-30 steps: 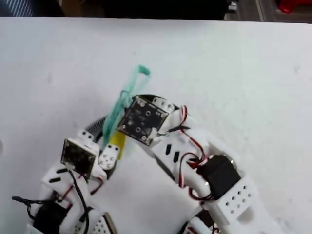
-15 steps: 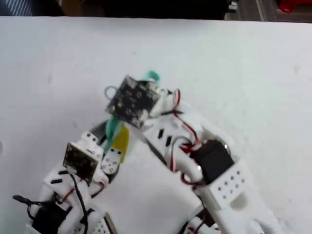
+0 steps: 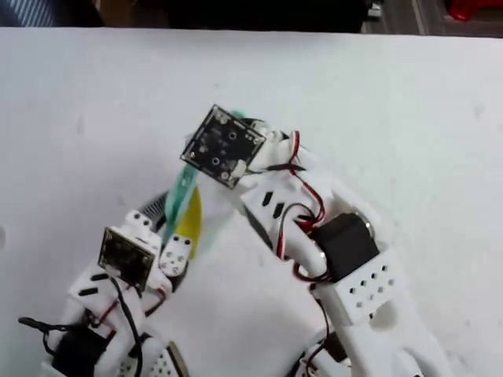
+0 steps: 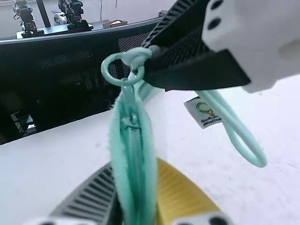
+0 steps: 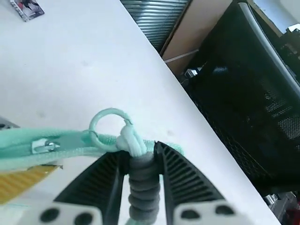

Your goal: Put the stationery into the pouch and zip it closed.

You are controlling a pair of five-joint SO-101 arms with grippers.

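Observation:
The pouch (image 3: 187, 210), mint green, stands on edge on the white table. My left gripper (image 3: 168, 229) is shut on its near end, and the left wrist view shows the pouch's zipper edge (image 4: 133, 159) rising from between my left gripper (image 4: 140, 213) fingers. My right gripper (image 5: 140, 151) is shut on the knotted cord of the zipper pull, just behind the pull ring (image 5: 107, 124). The slider (image 5: 44, 145) sits on the mint edge beyond the ring. In the left wrist view, my right gripper (image 4: 157, 70) holds that ring (image 4: 123, 70), and a mint loop strap (image 4: 236, 136) hangs beside it.
The right arm (image 3: 314, 236) crosses over the pouch's far end. White table (image 3: 393, 118) spreads to the right and back. A black mesh chair (image 5: 243, 93) stands past the table edge. A small card (image 5: 26, 8) lies far off on the table.
My right gripper has moved away from the left arm toward the pouch's far end, taking the zipper pull with it. The mint strap that stuck out is now under the right wrist.

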